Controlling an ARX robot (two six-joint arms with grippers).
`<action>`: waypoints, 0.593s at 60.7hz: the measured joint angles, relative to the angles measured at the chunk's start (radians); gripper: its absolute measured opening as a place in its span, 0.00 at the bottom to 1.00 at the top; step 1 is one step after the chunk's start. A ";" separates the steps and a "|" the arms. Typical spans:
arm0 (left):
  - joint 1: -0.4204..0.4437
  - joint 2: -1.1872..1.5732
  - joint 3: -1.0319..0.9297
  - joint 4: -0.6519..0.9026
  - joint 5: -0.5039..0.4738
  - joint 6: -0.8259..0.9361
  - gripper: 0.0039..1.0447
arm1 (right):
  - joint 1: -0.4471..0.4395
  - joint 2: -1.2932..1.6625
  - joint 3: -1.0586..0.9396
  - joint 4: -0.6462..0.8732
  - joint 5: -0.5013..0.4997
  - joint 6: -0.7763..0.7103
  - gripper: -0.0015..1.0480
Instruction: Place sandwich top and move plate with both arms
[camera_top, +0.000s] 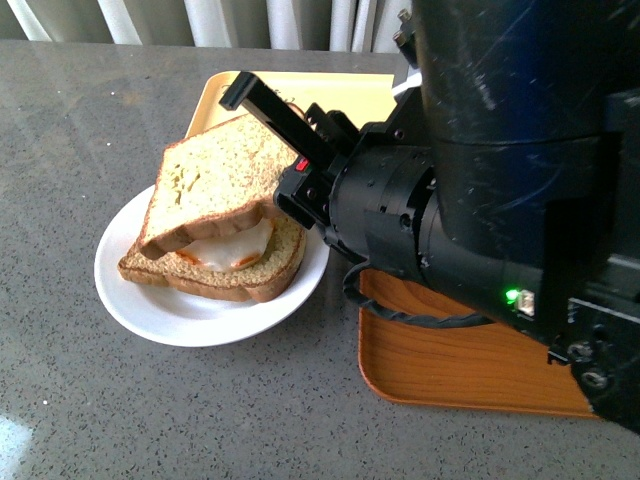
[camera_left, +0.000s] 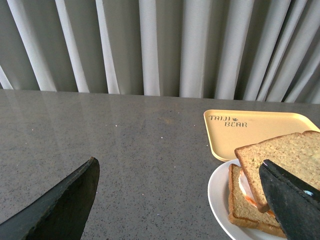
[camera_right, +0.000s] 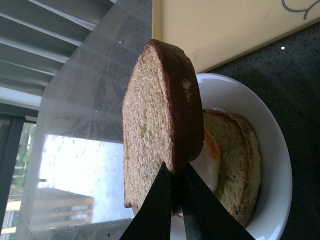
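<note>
The sandwich top (camera_top: 215, 180), a speckled tan slice with a brown crust, hangs tilted over the egg-bearing slice (camera_top: 262, 272) on the white plate (camera_top: 150, 305). My right gripper (camera_top: 268, 170) is shut on its right edge; in the right wrist view the black fingers (camera_right: 155, 210) pinch the sandwich top (camera_right: 147, 125) above the plate (camera_right: 277, 165). In the left wrist view my left gripper (camera_left: 182, 200) stands open over bare tabletop, with the plate (camera_left: 216, 195) and the sandwich top (camera_left: 285, 155) beside its one finger (camera_left: 290, 205).
A pale yellow bear tray (camera_top: 345, 95) lies behind the plate, and a brown wooden tray (camera_top: 450, 365) sits to its right under my right arm. Grey speckled tabletop (camera_top: 90, 120) stretches to the left. White curtains (camera_left: 160, 45) hang behind the table.
</note>
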 joint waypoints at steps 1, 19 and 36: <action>0.000 0.000 0.000 0.000 0.000 0.000 0.92 | 0.001 0.003 0.000 0.001 0.002 0.000 0.02; 0.000 0.000 0.000 0.000 0.000 0.000 0.92 | 0.032 0.051 0.014 0.006 0.059 0.020 0.02; 0.000 0.000 0.000 0.000 0.000 0.000 0.92 | 0.034 0.062 -0.007 0.005 0.077 0.029 0.13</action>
